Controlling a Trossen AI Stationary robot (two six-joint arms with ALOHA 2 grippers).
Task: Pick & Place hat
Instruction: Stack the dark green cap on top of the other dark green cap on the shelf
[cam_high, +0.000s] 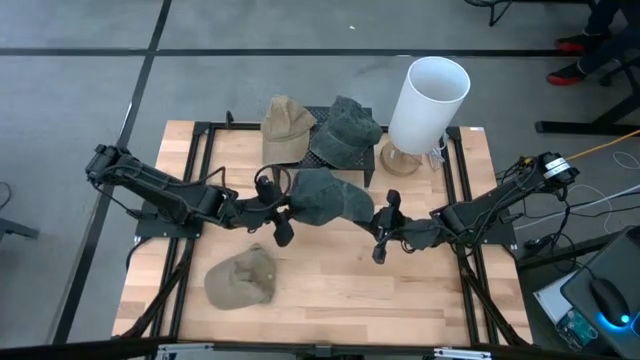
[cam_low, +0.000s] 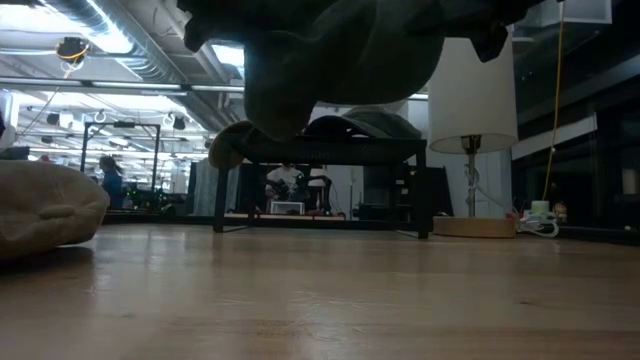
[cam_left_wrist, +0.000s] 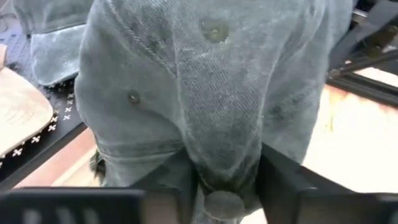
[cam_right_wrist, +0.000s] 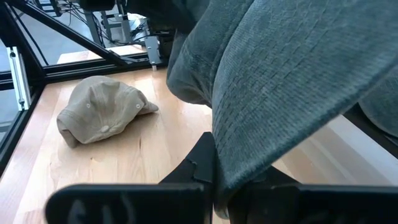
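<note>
A grey-green cap (cam_high: 325, 195) hangs in the air between my two grippers, over the middle of the table; in the low view the cap (cam_low: 350, 60) is clear of the wood. My left gripper (cam_high: 283, 210) is shut on its left side, my right gripper (cam_high: 385, 228) on its right side. A tan cap (cam_high: 240, 277) lies crown up on the table near the front left, also seen as the tan cap (cam_right_wrist: 99, 112). Another tan cap (cam_high: 287, 125) and a dark grey cap (cam_high: 345, 130) sit on a black rack (cam_high: 372, 165) at the far side. My left gripper (cam_left_wrist: 224, 180) pinches a bunched fold of the cap's crown (cam_left_wrist: 214, 149) between its two fingers, below the top button (cam_left_wrist: 214, 29). It comes level from the table's left. The cap is lifted clear of the table. My right gripper (cam_right_wrist: 221, 186) pinches the edge of the cap's brim (cam_right_wrist: 249, 143) between its two fingers, coming level from the table's right. The brim slants up and away from the fingers, and the cap is clear of the table.
A white lamp (cam_high: 428, 105) stands at the far right on a round wooden base, beside the rack. Black frame rails (cam_high: 465, 200) run along the table's left and right sides. Bare wood lies at the front middle and front right. People show far back in the room.
</note>
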